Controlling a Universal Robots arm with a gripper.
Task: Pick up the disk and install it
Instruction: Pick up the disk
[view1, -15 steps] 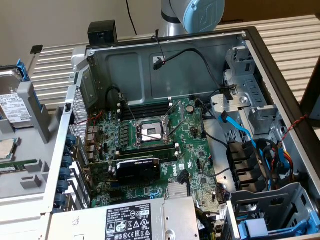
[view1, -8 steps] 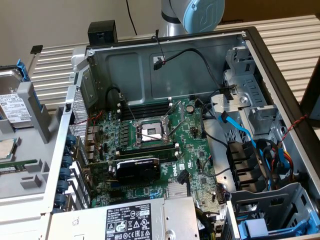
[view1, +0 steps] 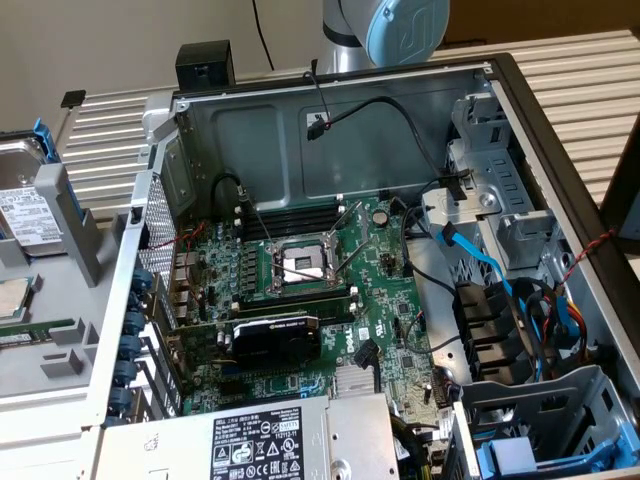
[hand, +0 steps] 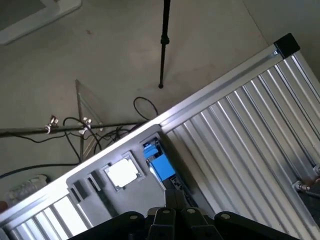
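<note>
The gripper (hand: 174, 195) has its two fingers pressed tight together, with nothing between them. It hangs over a grey holder (hand: 125, 197), and its tips point near the blue edge of the disk (hand: 160, 164). A small square chip (hand: 122, 173) lies just beside the disk in the same holder. The holder sits on a ribbed metal table (hand: 240, 140).

The holder is just outside the big open computer case (view1: 260, 150), by the case's wall on the exterior view's left. At the near end of the case is a silver power box (view1: 250, 440) with a black sticker. In the case's near corner, on the exterior view's right, sits another blue carrier (view1: 525, 458). Deeper in the case is a black card (view1: 275, 338), and past it a green board (view1: 380, 330) with a shiny square socket (view1: 300, 262). The disk sits outside the case, about as far back as that socket, with its white label showing and its blue frame round it. Behind the far wall of the case stands the robot arm (view1: 400, 30), grey and light blue.
</note>
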